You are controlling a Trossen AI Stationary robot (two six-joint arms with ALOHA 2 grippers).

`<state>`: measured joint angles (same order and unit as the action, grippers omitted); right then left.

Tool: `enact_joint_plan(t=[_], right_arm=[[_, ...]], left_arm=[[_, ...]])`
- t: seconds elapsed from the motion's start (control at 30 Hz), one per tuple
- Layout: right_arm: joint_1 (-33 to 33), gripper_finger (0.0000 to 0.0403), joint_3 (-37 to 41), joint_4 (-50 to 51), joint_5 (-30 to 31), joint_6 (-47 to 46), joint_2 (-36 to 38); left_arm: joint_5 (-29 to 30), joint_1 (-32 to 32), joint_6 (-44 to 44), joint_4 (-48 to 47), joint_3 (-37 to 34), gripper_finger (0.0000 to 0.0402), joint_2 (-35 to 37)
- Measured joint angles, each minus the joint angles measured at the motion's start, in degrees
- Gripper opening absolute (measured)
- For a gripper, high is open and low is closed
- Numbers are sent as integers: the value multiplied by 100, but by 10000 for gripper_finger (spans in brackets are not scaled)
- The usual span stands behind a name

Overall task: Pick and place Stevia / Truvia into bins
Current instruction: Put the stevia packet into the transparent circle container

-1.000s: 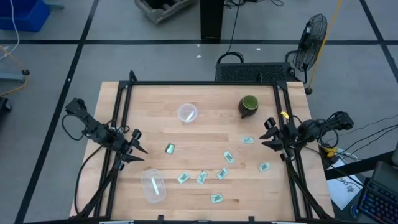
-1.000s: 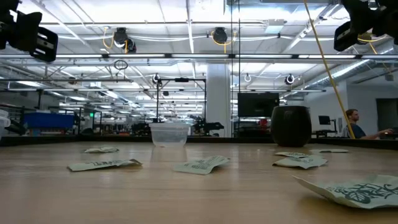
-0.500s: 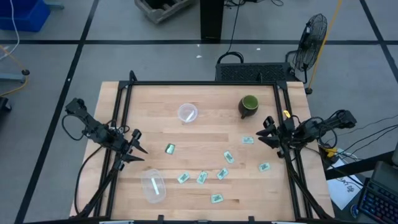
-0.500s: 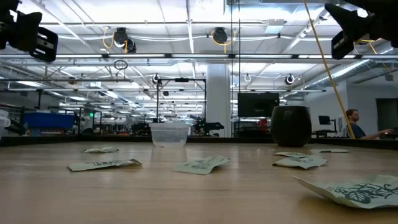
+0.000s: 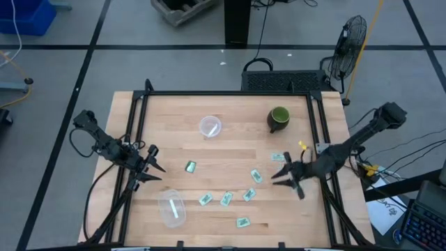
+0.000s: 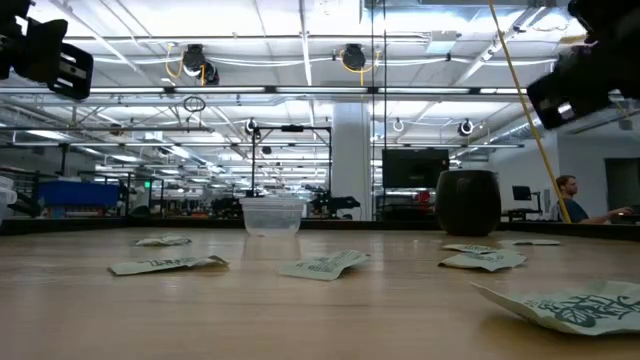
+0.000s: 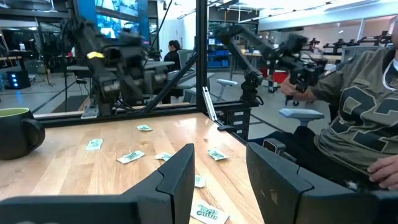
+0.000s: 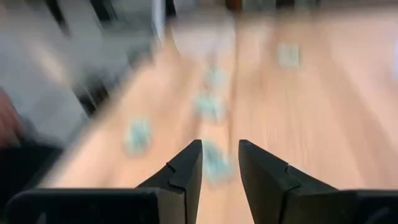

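Several green and white sachets lie flat on the wooden table, among them one (image 5: 190, 166) toward the left, three in a row (image 5: 226, 199), one (image 5: 256, 176) just left of my right gripper and one (image 5: 278, 157) just beyond it. The round clear cup (image 5: 210, 127) stands at the far middle, and the oval tub (image 5: 171, 208) sits near the left front. My right gripper (image 5: 282, 175) hangs open above the table's right part and touches nothing. My left gripper (image 5: 155, 172) waits open at the left edge. The right wrist view is blurred; sachets (image 8: 211, 106) show beyond the open fingers.
A dark green mug (image 5: 279, 118) stands at the far right. A black frame rail (image 5: 223, 93) runs round the table's far and side edges. In the left wrist view a person (image 7: 360, 118) sits beyond the table. Bare wood lies between the cup and the sachets.
My right gripper has swung from the table's right edge toward the left and the near side, out over the sachets at the right, with its arm stretched out. It stays open. No sachet has moved.
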<state>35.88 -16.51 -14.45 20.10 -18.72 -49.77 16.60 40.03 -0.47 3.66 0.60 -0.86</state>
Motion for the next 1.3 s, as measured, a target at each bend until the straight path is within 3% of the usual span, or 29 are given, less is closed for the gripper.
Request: enact_joint_plan(t=[0.2,0.4,0.53,0.9,1.3], right_arm=[[711,100,-1817,3533,243,-1484,-1411],[1177,100,-2834,5585,-172,-2209,-2490],[1369,100,-2846,5659,-510,-2978,-2866],[1582,100,-2815,5897,-492,-4074,-3755],[1674,100,-2813,6237,-378,-4816,-3773]], left_arm=[[0,1,1,0,1,150,0],[0,0,1,0,0,150,0],[0,1,2,0,0,150,0],[0,0,1,0,0,150,0],[0,2,0,0,0,150,0]])
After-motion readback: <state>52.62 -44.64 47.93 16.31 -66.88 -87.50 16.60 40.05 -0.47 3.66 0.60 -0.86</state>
